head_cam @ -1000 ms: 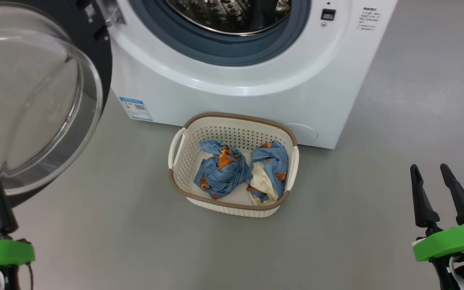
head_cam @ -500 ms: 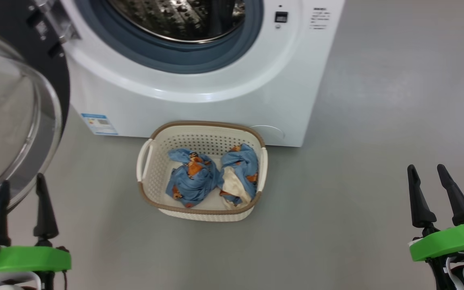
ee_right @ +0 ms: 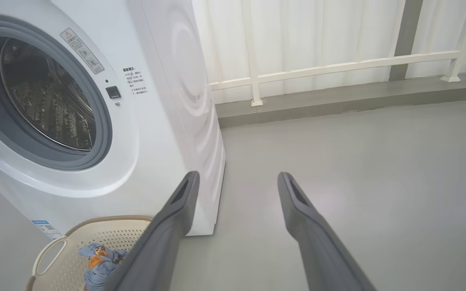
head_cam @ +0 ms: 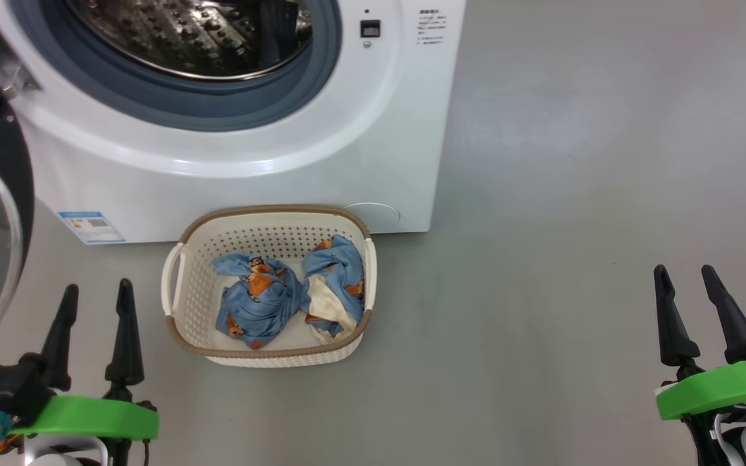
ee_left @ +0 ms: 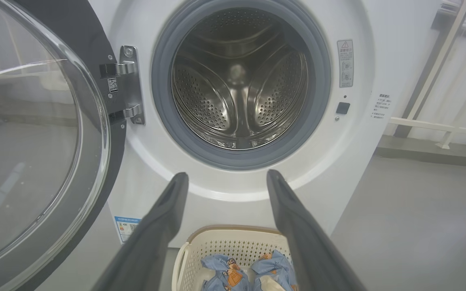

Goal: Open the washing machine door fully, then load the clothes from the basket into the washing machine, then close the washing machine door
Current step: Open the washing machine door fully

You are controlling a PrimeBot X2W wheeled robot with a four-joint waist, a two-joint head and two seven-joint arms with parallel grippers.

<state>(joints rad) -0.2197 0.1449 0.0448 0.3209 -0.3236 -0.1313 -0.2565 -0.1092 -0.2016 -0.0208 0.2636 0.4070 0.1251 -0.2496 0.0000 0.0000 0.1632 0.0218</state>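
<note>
Slid leftward across the head view since a second ago, everything together, by a turn of the camera; left gripper (head_cam: 98, 286) come fully into that view, both fingers showing. Washing machine (head_cam: 373, 149) standing on grey floor (head_cam: 541, 194), steel drum (ee_left: 239, 76) open to view. Washing machine door (ee_left: 30, 133) swung wide on its left-hand hinge. Basket (head_cam: 263, 238) on the floor just before the machine's lower front, holding the clothes (head_cam: 256, 304), two blue bundles side by side. Left gripper spread open, empty, near the basket's left handle; right gripper (head_cam: 684, 268) likewise spread, empty, well apart to the right.
</note>
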